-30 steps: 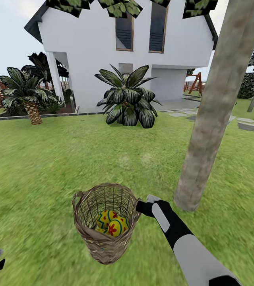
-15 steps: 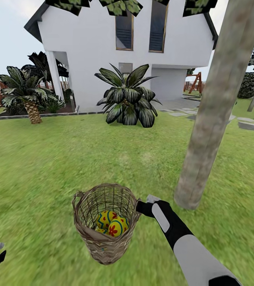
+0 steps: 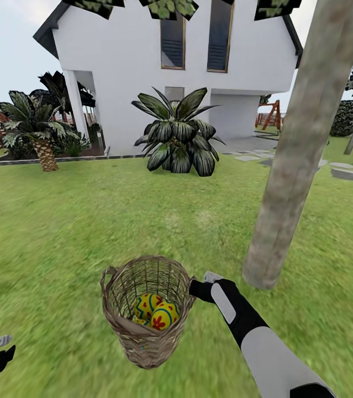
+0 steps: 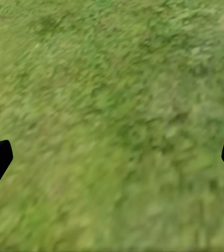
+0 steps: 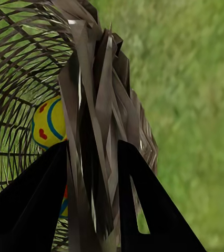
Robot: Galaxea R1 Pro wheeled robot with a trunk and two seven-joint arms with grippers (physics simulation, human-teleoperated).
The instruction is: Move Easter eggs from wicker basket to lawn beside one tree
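My right gripper (image 5: 93, 173) is clamped on the wicker basket (image 3: 146, 309) rim, which looks light and flexible. Easter eggs (image 3: 155, 314) look smooth, slippery: grip mid-body. Left gripper (image 4: 112, 160) fingers apart.

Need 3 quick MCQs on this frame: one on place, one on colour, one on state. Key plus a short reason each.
1. Where do the yellow painted Easter eggs lie?
A on the grass
B inside the tan woven wicker basket
C in the left gripper

2. Colour of the house wall?
A white
B red
C brown

3. The right gripper is:
A open over grass
B shut on an egg
C shut on the basket's rim

Key: 1 B, eggs show through the basket mouth; 2 A, pale render; 3 C, both fingers pinch the woven rim.
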